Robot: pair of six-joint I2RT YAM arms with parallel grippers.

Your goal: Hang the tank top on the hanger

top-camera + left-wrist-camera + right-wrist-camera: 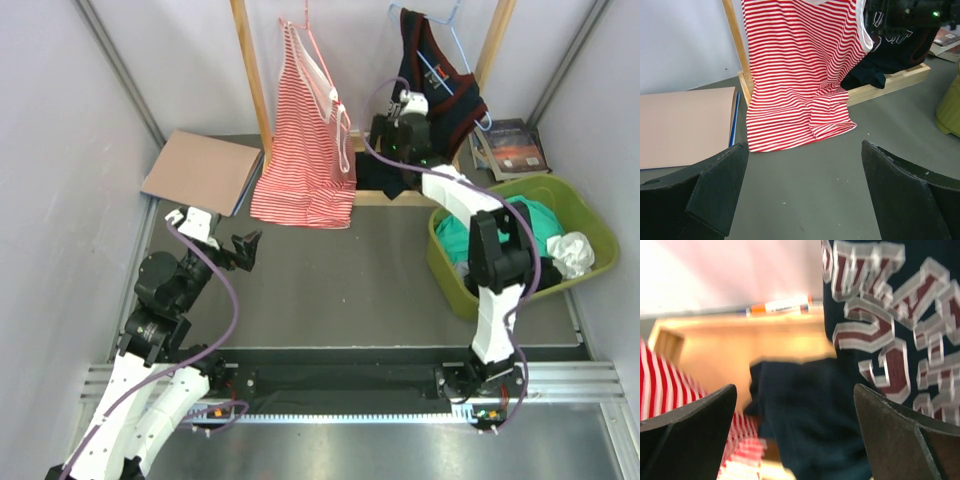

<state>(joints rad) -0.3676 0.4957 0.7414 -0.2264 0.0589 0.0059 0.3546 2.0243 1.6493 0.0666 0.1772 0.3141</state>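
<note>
Left pincer (pixel 803 150), right pincer (pixel 795 390) — both wide open, empty; one tank top (pixel 455 100), one hanger (pixel 434 70).

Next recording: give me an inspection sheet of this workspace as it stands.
Surface: dark grey table.
Job's things: navy tank top draped at blue hanger, hem bunched low on the wooden rack.
Clutter: striped top, brown board, book, green bin of garments.
Grippers: left gripper open over the table; right gripper open, by the tank top.
Cables: purple cable along each arm.
Surroundings: white walls.
</note>
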